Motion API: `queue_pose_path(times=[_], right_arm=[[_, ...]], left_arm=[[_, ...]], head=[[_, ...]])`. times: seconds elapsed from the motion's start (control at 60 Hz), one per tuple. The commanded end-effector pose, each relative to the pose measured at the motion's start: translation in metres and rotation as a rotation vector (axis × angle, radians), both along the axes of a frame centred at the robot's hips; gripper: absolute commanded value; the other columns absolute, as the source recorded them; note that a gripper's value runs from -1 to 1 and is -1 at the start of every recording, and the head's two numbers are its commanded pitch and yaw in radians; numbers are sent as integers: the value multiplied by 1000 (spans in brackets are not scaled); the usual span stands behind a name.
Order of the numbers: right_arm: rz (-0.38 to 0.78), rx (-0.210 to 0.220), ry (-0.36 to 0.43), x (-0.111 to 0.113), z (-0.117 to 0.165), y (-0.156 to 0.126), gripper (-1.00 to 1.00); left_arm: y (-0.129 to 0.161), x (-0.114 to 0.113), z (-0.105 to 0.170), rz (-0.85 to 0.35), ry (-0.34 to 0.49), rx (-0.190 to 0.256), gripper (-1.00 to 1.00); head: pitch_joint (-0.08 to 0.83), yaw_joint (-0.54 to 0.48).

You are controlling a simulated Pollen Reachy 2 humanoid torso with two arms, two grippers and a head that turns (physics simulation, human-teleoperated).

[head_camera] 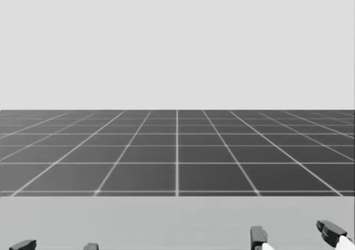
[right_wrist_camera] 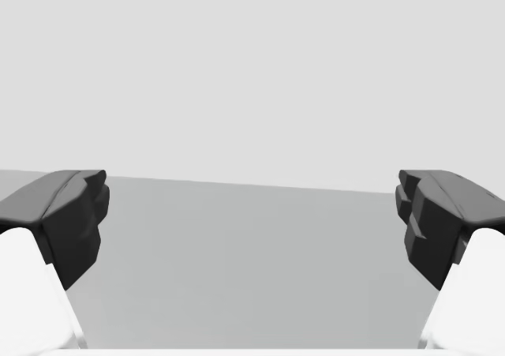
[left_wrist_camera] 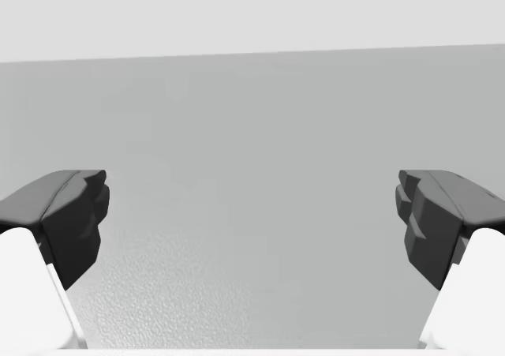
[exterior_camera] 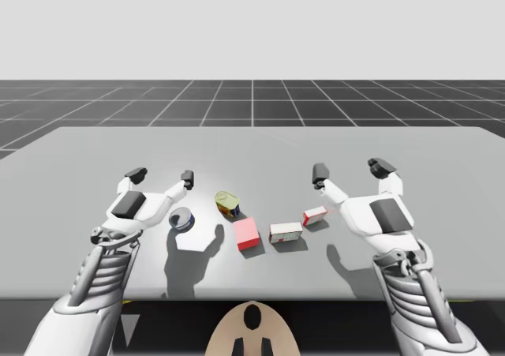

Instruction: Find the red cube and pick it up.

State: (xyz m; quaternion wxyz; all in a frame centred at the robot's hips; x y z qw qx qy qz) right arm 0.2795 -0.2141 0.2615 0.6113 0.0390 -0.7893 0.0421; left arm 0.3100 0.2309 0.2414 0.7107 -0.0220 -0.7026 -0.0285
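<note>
**Lower centre of the high view: red cube (exterior_camera: 247, 234) lies free on the worktop (exterior_camera: 442, 159)**

Yellow can (exterior_camera: 228, 204) sits just upper-left of it, white box (exterior_camera: 286, 232) just right. My left end effector (exterior_camera: 162, 175) is centre-left, released and empty, with a blue can (exterior_camera: 181, 219) just below it. My right end effector (exterior_camera: 351, 170) is centre-right, also released and empty.

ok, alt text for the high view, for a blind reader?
A red cube lies near my edge of a grey table, in a loose row with a blue can, a yellow can, a white-and-red box and a smaller red-and-white box. My left gripper and right gripper hover open either side of the row, holding nothing.
</note>
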Motion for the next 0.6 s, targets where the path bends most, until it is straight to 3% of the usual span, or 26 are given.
queue_pose_path(times=[0.017,0.167,0.6], right_arm=[[-24,42,8,-1,-3,2,-1000],[2,27,27,0,-2,1,-1000],[-8,17,33,3,-2,-1,-1000]], left_arm=[[0,0,-1,8,-5,13,-1000],[1,0,-1,15,-5,16,-1000],[0,2,-2,13,-7,34,-1000]], head=[[12,-3],[82,-11],[411,-22]])
